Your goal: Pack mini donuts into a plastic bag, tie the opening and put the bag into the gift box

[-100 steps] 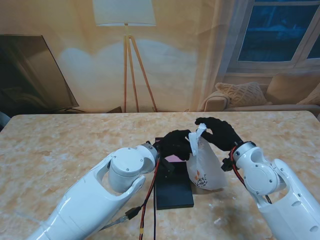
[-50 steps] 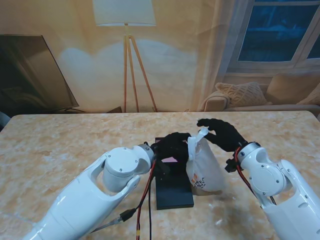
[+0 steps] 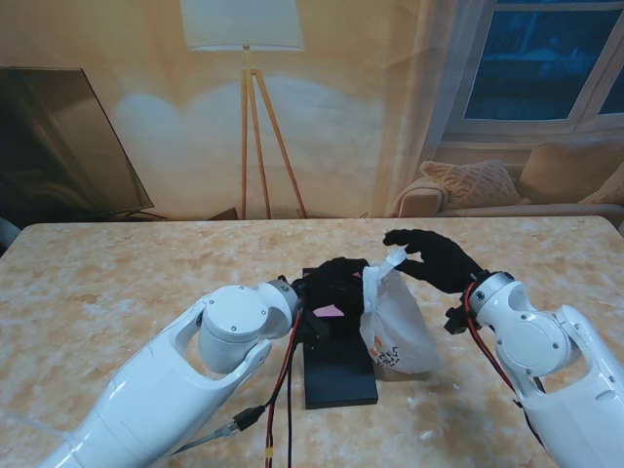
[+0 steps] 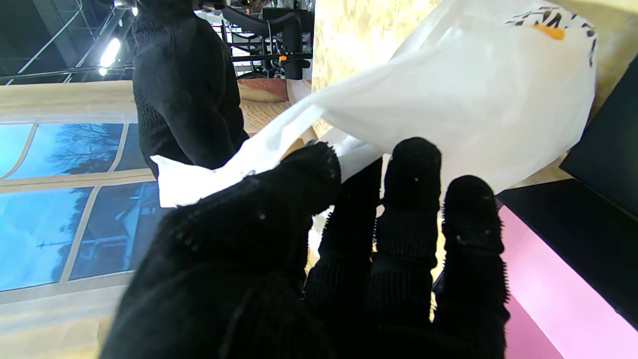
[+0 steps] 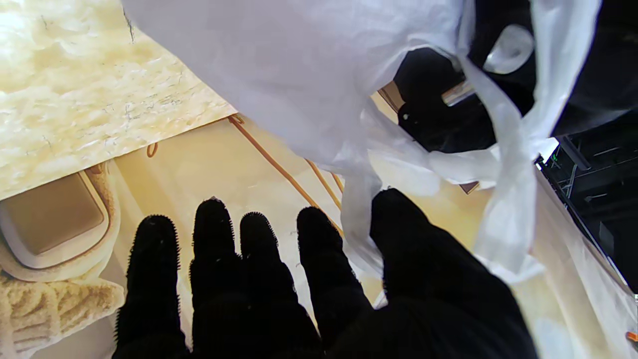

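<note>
Living-room backdrop w/ a floor lamp (image 3: 244, 58), a sofa w/ a cushion (image 3: 470, 182) under the window, and a marbled beige surface (image 3: 117, 283) up front. Plastic bag (image 3: 395, 327) sits upright on the surface approx mid-scene, a bit right of center, printed logo low on its near side, and its base is touching the right edge of the gift box (image 3: 336, 366). Box is black outside w/ a pink lining, open, lying flat just left of the bag.

Left hand (image 3: 336, 285) is at the bag's left side, up by the neck. In the left wrist view the thumb and fingers (image 4: 413, 169) are closed around a stretched strip of bag film, so it's clamped on the bag. Right hand (image 3: 434, 261) is on the far-right side of the bag top, w/ a white strip of the bag running up to it. In the right wrist view the four fingers (image 5: 214, 234) are straight and close together, and the thumb has a bag strip draped between it and them. Can't tell if that's a real pinch or just draped tbh.

Bag neck is pulled up between the two hands. Contents aren't visible through the white film, only an orange bit of print.
</note>
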Available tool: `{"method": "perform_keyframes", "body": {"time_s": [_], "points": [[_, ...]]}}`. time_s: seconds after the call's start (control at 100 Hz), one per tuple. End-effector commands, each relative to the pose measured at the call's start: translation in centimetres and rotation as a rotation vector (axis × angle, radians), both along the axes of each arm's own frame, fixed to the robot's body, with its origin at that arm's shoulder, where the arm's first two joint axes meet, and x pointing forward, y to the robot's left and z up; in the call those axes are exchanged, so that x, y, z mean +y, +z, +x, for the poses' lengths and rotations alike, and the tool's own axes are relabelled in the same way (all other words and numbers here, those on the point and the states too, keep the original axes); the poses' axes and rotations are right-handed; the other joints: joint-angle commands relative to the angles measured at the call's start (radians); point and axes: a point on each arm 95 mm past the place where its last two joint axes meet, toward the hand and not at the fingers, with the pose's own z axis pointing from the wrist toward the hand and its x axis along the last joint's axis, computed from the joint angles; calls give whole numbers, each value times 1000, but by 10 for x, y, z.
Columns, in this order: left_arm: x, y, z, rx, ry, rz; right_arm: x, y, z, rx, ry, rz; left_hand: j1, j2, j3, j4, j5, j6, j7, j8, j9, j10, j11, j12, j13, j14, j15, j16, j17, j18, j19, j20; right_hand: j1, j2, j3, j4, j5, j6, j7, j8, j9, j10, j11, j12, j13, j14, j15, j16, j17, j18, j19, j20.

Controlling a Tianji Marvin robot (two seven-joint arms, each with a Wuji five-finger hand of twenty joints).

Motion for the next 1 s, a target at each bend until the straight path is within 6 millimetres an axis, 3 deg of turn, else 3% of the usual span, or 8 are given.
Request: {"method": "perform_keyframes", "body": {"time_s": [0.0, 0.31, 0.51, 0.57, 0.66, 0.78, 0.85, 0.99], "points": [[-4, 4, -2, 8, -12, -16, 1, 0, -4, -6, 21, 2, -15, 9, 23, -4, -27, -4, 16, 20, -13, -1, 17, 16, -2, -10, 23, 21, -9, 15, 12, 0, -38, -29, 8, 1, -43, -23, -30, -13, -27, -10, -26, -6, -17, -18, -28, 11, -15, -21, -16, 2], [-5, 4, -2, 22, -9, -24, -12, 6, -13, -58, 56, -32, -8, 12, 14, -1, -26, -5, 14, 29, -14, -1, 17, 18, -6, -9, 24, 23, -14, 14, 12, 4, -171, -114, 18, -10, -137, 31, -121, -75, -70, 22, -88, -43, -46, -3, -99, -14, -43, -19, -59, -25], [-5, 4, -1, 24, -9, -24, -22, 9, -21, -123, 24, -24, -7, 12, 12, -1, -25, -6, 12, 34, -16, 0, 16, 19, -8, -7, 25, 24, -17, 14, 12, 6, -184, -104, 28, -12, -145, 0, -121, -77, -82, 7, -76, -37, -44, -13, -101, -9, -40, -20, -53, -24], [-5, 4, 0, 23, -9, -23, -25, 9, -25, -138, 21, -29, -7, 13, 11, 0, -25, -6, 11, 35, -16, -1, 16, 19, -9, -6, 25, 25, -18, 14, 11, 7, -175, -99, 20, -12, -126, -25, -75, -46, -70, 0, -49, -15, -33, -21, -78, 10, -35, -21, -48, -24], [-5, 4, 0, 23, -5, -23, -28, 9, -32, -160, 12, -23, -6, 16, 9, 0, -27, -7, 8, 36, -19, -2, 15, 20, -12, -6, 24, 25, -22, 13, 9, 7, -165, -100, 11, -13, -134, -87, 17, 17, -57, -31, 30, 71, -17, -50, 37, 103, -19, -26, -15, -3], [-4, 4, 1, 23, 0, -24, -31, 8, -39, -160, 18, -29, -4, 17, 5, 0, -29, -8, 7, 40, -21, -2, 13, 20, -16, -3, 24, 25, -24, 12, 10, 9, -163, -110, 15, -17, -72, -250, 168, 105, -20, -98, 183, 231, 15, -107, 318, 289, 42, -36, 47, 59], [-4, 4, 1, 23, 0, -24, -31, 7, -43, -142, 28, -27, -3, 19, 2, 0, -30, -9, 5, 43, -22, -4, 13, 21, -18, -1, 23, 26, -28, 11, 9, 10, -162, -117, 16, -19, -34, -319, 218, 122, 15, -137, 255, 311, 52, -143, 447, 369, 89, -46, 80, 110], [-4, 4, 1, 23, 0, -24, -31, 5, -46, -114, 43, -34, -3, 21, -2, 1, -31, -12, 5, 47, -25, -5, 12, 23, -21, -3, 23, 27, -30, 9, 9, 12, -157, -136, 27, -23, 33, -390, 286, 119, 62, -193, 361, 417, 104, -198, 613, 468, 144, -65, 120, 178]]}}
